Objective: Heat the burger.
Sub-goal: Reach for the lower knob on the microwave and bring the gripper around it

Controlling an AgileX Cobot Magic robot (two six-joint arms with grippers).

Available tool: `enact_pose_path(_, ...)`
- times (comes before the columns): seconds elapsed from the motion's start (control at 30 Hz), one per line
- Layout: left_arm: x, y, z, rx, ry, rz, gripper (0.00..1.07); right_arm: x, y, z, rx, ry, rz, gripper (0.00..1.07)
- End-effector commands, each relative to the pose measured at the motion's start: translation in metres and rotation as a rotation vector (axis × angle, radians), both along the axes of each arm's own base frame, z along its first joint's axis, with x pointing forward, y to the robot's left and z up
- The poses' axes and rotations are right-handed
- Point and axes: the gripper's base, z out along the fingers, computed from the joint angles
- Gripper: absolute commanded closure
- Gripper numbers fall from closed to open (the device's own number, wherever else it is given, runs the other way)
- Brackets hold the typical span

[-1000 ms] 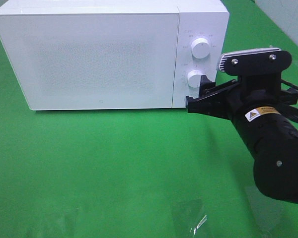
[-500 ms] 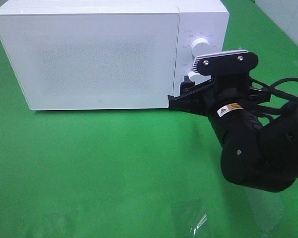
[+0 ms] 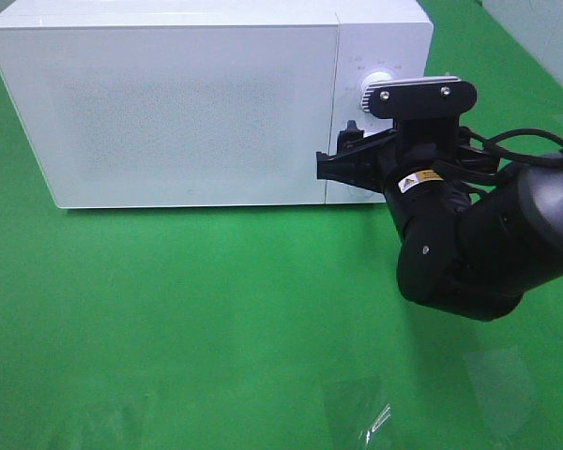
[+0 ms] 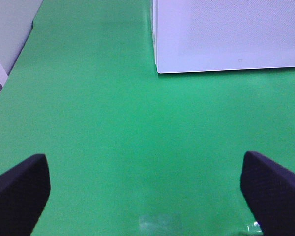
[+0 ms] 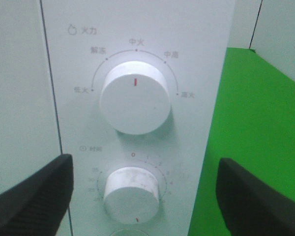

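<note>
I'm hovering my right claw point(image 5: 142, 179), spread wide and empty, timer knob point(image 5: 132, 194) dead ahead, ready to set heating.

High view down on microwave point(image 3: 188, 103); left wrist low toward its corner, right wrist close at dials point(image 5: 135, 103).

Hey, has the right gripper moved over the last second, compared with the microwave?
Yes. The right gripper has shifted left and slightly up across the microwave front, from the lower control panel to the door seam.
</note>
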Motion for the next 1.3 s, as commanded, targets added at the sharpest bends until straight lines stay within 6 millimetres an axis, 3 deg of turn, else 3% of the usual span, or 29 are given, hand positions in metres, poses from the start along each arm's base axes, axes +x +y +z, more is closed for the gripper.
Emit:
enact_pose_path(0.03, -0.002, 0.0, 0.001, -0.006, -0.031, 0.008, 0.09, 0.005, 0.004, -0.005, -0.004, -0.015, 0.011, 0.31)
enact_pose_path(0.53, -0.002, 0.0, 0.001, -0.006, -0.031, 0.008, 0.09, 0.024, 0.011, -0.025, -0.012, 0.03, 0.027, 0.31)
enact_pose_path(0.83, -0.002, 0.0, 0.001, -0.006, -0.031, 0.008, 0.09, 0.039, 0.008, -0.03, 0.006, 0.047, 0.038, 0.31)
enact_pose_path(1.1, -0.002, 0.0, 0.001, -0.006, -0.031, 0.008, 0.09, 0.04, 0.009, -0.03, 0.005, 0.042, 0.035, 0.32)
enact_pose_path(1.27, -0.002, 0.0, 0.001, -0.006, -0.031, 0.008, 0.09, 0.04, 0.008, -0.028, 0.004, 0.017, 0.029, 0.38)
enact_pose_path(1.3, -0.002, 0.0, 0.001, -0.006, -0.031, 0.008, 0.09, 0.04, 0.008, -0.027, 0.004, 0.013, 0.028, 0.44)
